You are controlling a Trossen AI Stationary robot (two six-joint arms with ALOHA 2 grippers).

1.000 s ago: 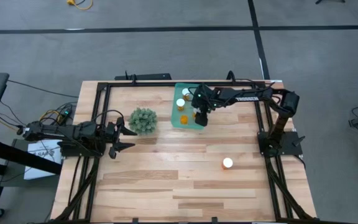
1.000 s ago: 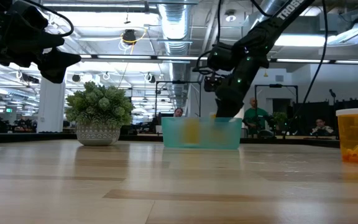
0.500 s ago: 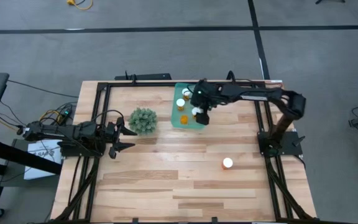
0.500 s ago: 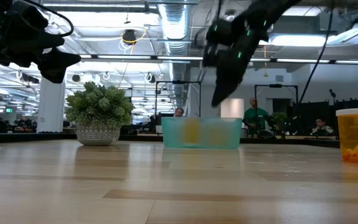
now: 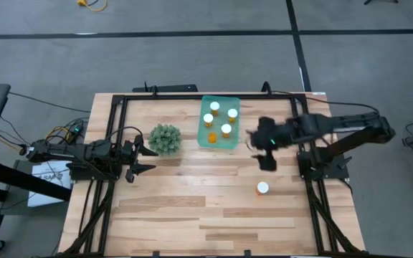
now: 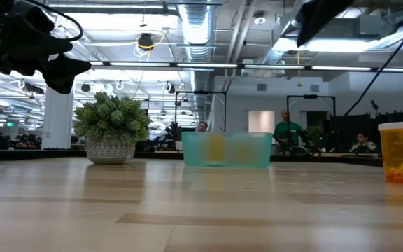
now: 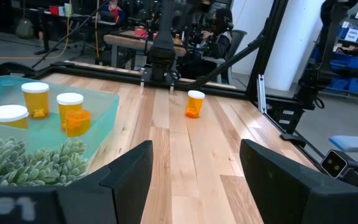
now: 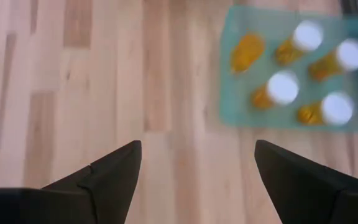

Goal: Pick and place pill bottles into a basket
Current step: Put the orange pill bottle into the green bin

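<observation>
My right gripper (image 5: 266, 149), fingers spread and empty, should drop squarely over the white-capped orange pill bottle (image 5: 262, 188) at its six o'clock

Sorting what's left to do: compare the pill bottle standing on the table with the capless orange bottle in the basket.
The pill bottle on the table wears a white cap; the capless bottle shows only orange. The table bottle stands alone on bare wood, outside the basket; the capless one sits inside, beside four capped bottles. The open right gripper hangs nearer the table bottle. Both are small and orange.
</observation>
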